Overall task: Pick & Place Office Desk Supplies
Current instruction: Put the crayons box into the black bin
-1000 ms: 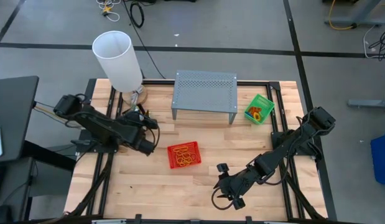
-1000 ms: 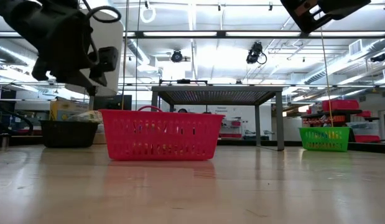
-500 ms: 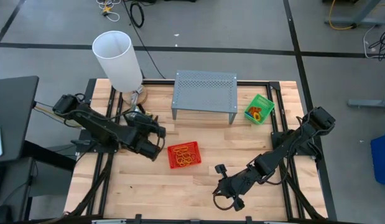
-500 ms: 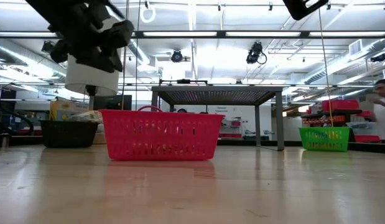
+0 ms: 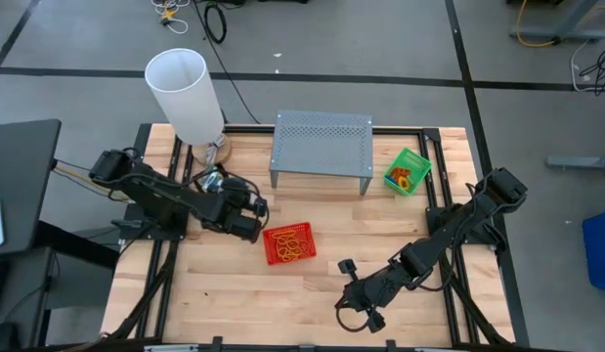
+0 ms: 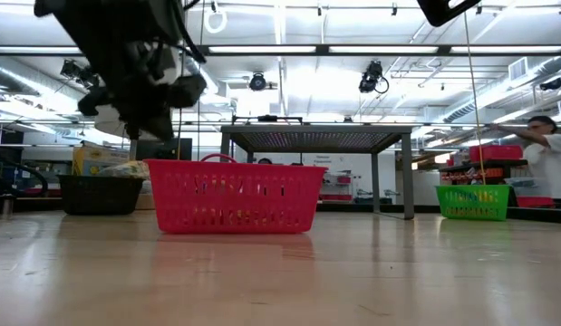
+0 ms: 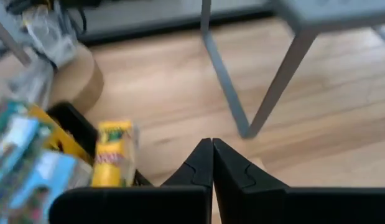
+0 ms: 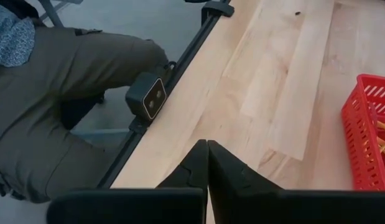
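Observation:
A red mesh tray point(image 5: 288, 243) with orange rubber bands point(image 5: 292, 245) stands mid-table. It also shows in the low view point(image 6: 235, 195). A green mesh tray point(image 5: 408, 170) sits at the far right. A black box point(image 7: 74, 124) by the lampshade's foot holds a yellow crayon box point(image 7: 111, 155) and green-blue packets point(image 7: 21, 155). My left gripper point(image 5: 251, 221) hangs shut just left of the red tray, above the table, with nothing between its fingers point(image 7: 212, 152). My right gripper point(image 5: 353, 308) is shut near the table's near edge, also holding nothing point(image 8: 207, 152).
The grey perforated stand point(image 5: 322, 147) stands at the far middle, the tall white lampshade point(image 5: 185, 93) at the far left. A person's legs point(image 8: 55, 93) are close beyond the table's near edge. Another person point(image 6: 543, 149) shows in the room behind.
Both grippers have shut on nothing. My left gripper has moved toward the table's right, from beside the black box to just left of the red tray. My right gripper has stayed near the near edge.

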